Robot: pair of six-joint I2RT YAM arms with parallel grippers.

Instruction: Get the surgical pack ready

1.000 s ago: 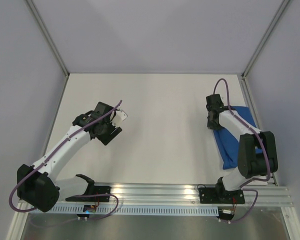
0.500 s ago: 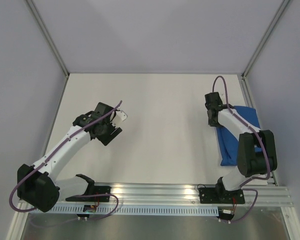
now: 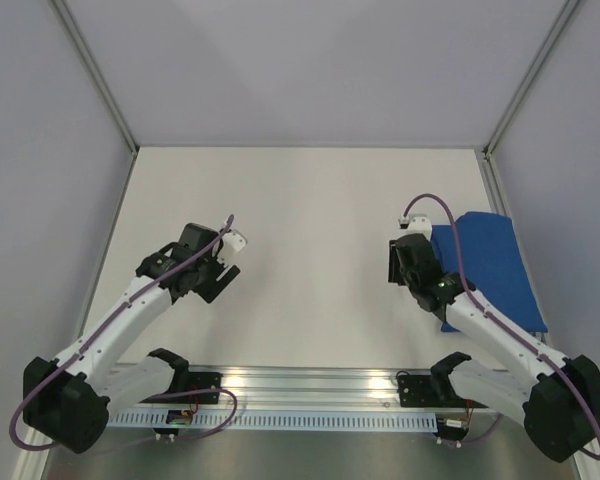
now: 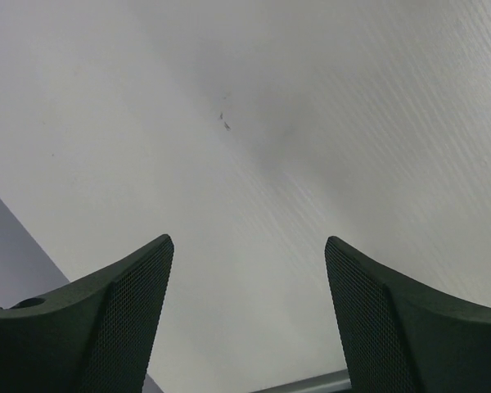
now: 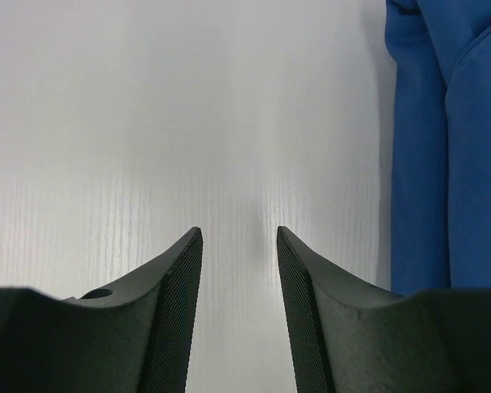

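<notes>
— White woodgrain table (image 3: 310,210), left side first. What do you read there?

— I have the left gripper (image 4: 247,246) held over bare table. Its claw is spread wide, and only woodgrain shows between the pads (image 4: 135,282). A few small dark specks (image 4: 223,121) mark the surface ahead of it. In the top view the left arm (image 3: 120,322) reaches inward from the metal rail (image 3: 310,385) at the near edge, with a purple cable (image 3: 223,228) running along it. The grey side wall (image 3: 40,150) stands close beside it.

— And the right side?

— The right gripper (image 5: 239,233) sits low over the table, fingers parted by a narrower gap, with only table surface between them. The blue drape bundle (image 3: 485,265) lies just to the right of that gripper, outside the claw. I cannot tell whether the right finger touches the cloth.

— Position of the bundle overall?

— It lies flat along the table's right edge, below the right frame post (image 3: 535,75). It is folded shut, so its contents are hidden. The right arm (image 3: 490,335) crosses its near left corner, and that arm's cable (image 3: 450,215) loops over its far left corner.
</notes>
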